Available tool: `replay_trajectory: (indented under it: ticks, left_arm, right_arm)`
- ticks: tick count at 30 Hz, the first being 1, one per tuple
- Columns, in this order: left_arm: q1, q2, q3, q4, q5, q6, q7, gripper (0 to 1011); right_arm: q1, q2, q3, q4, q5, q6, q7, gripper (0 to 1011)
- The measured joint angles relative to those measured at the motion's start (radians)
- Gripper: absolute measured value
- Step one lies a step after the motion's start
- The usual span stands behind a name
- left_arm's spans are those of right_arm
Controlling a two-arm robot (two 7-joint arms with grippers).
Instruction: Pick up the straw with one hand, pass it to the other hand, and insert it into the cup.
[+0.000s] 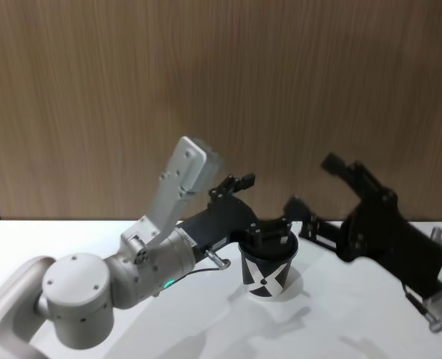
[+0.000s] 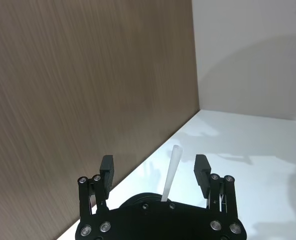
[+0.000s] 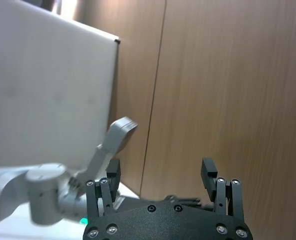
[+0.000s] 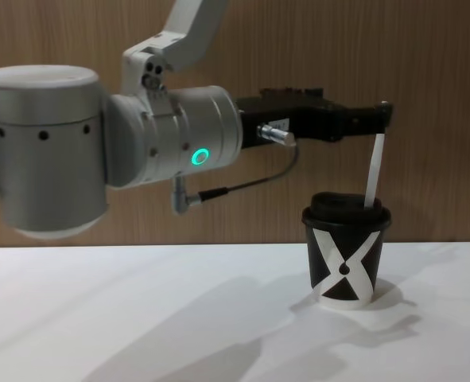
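My workspace is a white table (image 4: 139, 318) in front of a wood-panelled wall (image 1: 206, 90). My left arm, with its big silver wrist (image 4: 171, 135) and green ring light, reaches across the table so that my left gripper (image 1: 273, 232) hovers right over the cup. My right gripper (image 1: 303, 217) is raised just beside the cup on the other side, its jaws spread apart with nothing between them.

The cup (image 4: 346, 255) is a small black paper one with a white X, a white base rim and a black domed lid, standing upright on the table.

The straw (image 4: 372, 171), a thin white tube, stands nearly upright with its lower end in the lid and its top at my left gripper's fingertips. In the left wrist view the straw (image 2: 171, 172) rises in the gap between my left jaws, which are parted and not pressing on it, so I judge it released and already inserted.

I judge the straw very light, hollow and smooth, easy to crush or kink, so any grip belongs near mid-length with gentle pressure. The cup looks light and could tip if the straw is tugged sideways
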Motion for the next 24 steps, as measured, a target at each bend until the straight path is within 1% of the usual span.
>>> replay_trajectory:
  ticks: [2, 5, 6, 7, 11, 12, 15, 16, 18, 19, 20, 24]
  left_arm:
    - [0.011, 0.007, -0.005, -0.01, -0.005, -0.007, -0.002, 1003]
    - [0.031, 0.021, -0.014, -0.033, -0.015, -0.023, -0.007, 1003]
    - [0.039, 0.026, -0.018, -0.042, -0.019, -0.03, -0.008, 1003]
    - [0.043, 0.028, -0.02, -0.046, -0.022, -0.035, -0.009, 1003]
    - [0.065, 0.041, -0.031, -0.071, -0.029, -0.059, -0.011, 1003]
    - [0.065, 0.041, -0.031, -0.071, -0.029, -0.059, -0.011, 1003]
    - [0.082, 0.047, -0.039, -0.087, -0.03, -0.09, -0.011, 1003]
    - [0.082, 0.047, -0.039, -0.087, -0.03, -0.09, -0.011, 1003]
    - [0.092, 0.048, -0.045, -0.097, -0.029, -0.118, -0.008, 1003]
    - [0.092, 0.048, -0.045, -0.097, -0.029, -0.118, -0.008, 1003]
    - [0.096, 0.048, -0.048, -0.101, -0.027, -0.133, -0.006, 1003]
    - [0.107, 0.047, -0.054, -0.114, -0.02, -0.171, 0.0, 1003]
  right_arm:
    - [0.008, -0.006, 0.0, -0.008, 0.0, 0.013, -0.019, 1001]
    - [0.024, -0.02, -0.002, -0.025, 0.0, 0.046, -0.068, 1001]
    - [0.027, -0.023, -0.002, -0.029, 0.0, 0.051, -0.075, 1001]
    - [0.034, -0.029, -0.003, -0.037, 0.0, 0.067, -0.098, 1001]
    - [0.048, -0.043, -0.005, -0.057, -0.001, 0.102, -0.147, 1001]
    - [0.049, -0.044, -0.005, -0.059, -0.001, 0.109, -0.155, 1001]
    - [0.057, -0.051, -0.007, -0.074, 0.0, 0.138, -0.189, 1001]
    - [0.059, -0.053, -0.007, -0.081, 0.001, 0.149, -0.201, 1001]
    - [0.06, -0.055, -0.007, -0.089, 0.004, 0.166, -0.217, 1001]
    - [0.061, -0.056, -0.008, -0.092, 0.006, 0.175, -0.223, 1001]
    - [0.061, -0.056, -0.008, -0.098, 0.009, 0.189, -0.237, 1001]
    - [0.06, -0.056, -0.008, -0.113, 0.019, 0.223, -0.262, 1001]
